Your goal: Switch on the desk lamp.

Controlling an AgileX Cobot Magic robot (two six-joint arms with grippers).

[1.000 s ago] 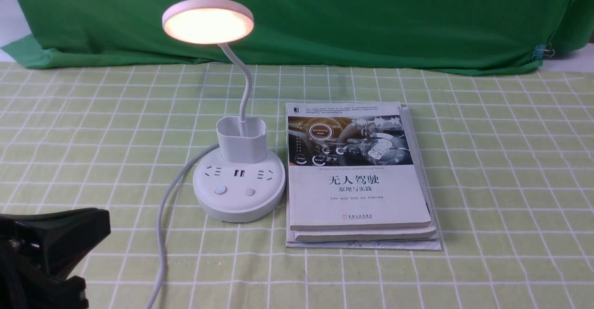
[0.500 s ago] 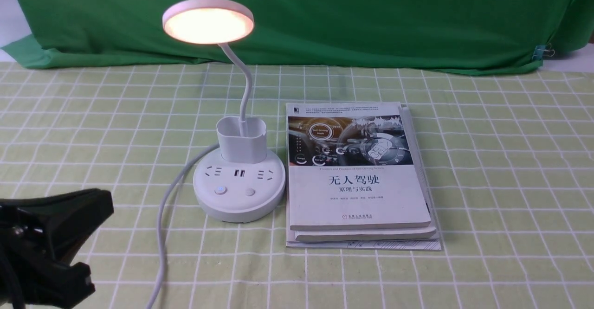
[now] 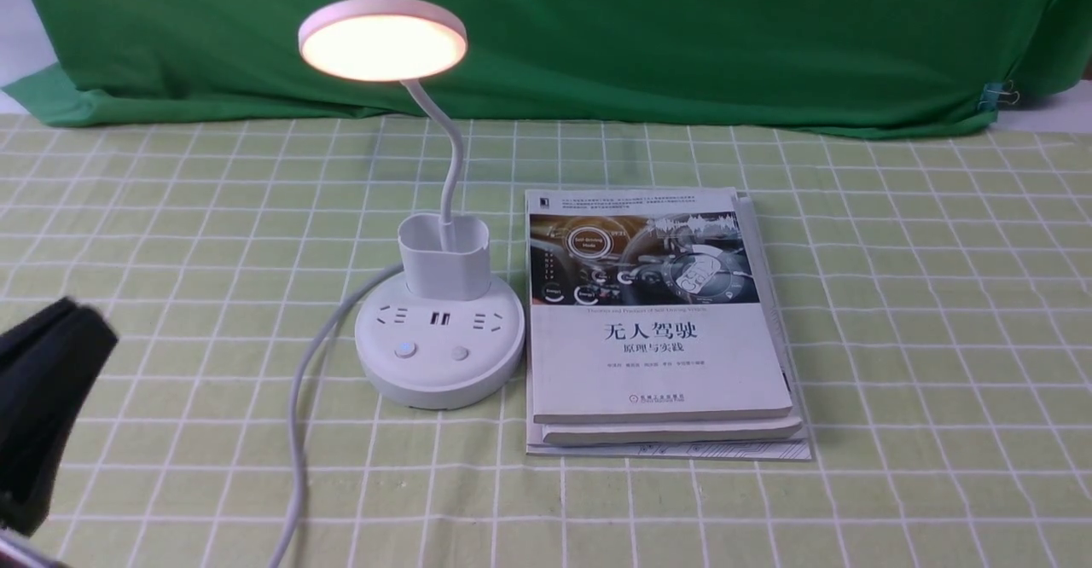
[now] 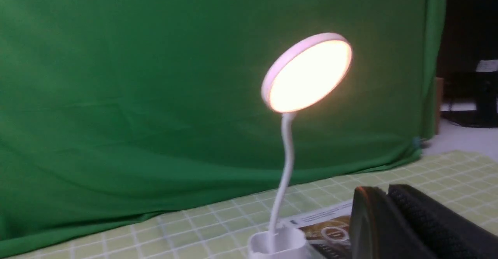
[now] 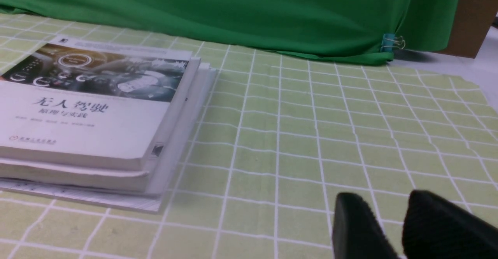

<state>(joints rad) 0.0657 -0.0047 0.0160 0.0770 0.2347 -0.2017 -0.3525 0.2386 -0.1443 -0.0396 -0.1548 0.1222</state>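
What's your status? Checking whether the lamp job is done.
Left gripper clear of the lamp, holding nothing, fingers look shut. Right gripper low over the tablecloth, slightly open, empty. Desk lamp lit. Nothing in the way.

White desk lamp (image 3: 438, 355) glowing warm on green-and-white checked tablecloth (image 3: 938, 312).

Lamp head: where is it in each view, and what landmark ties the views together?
Front view: lamp head, lit, upper left, against the green cloth.
Left wrist view: lamp head, right of centre, glowing, on its thin neck.
Right wrist view: not in it.
Shared landmark: the book, also and.
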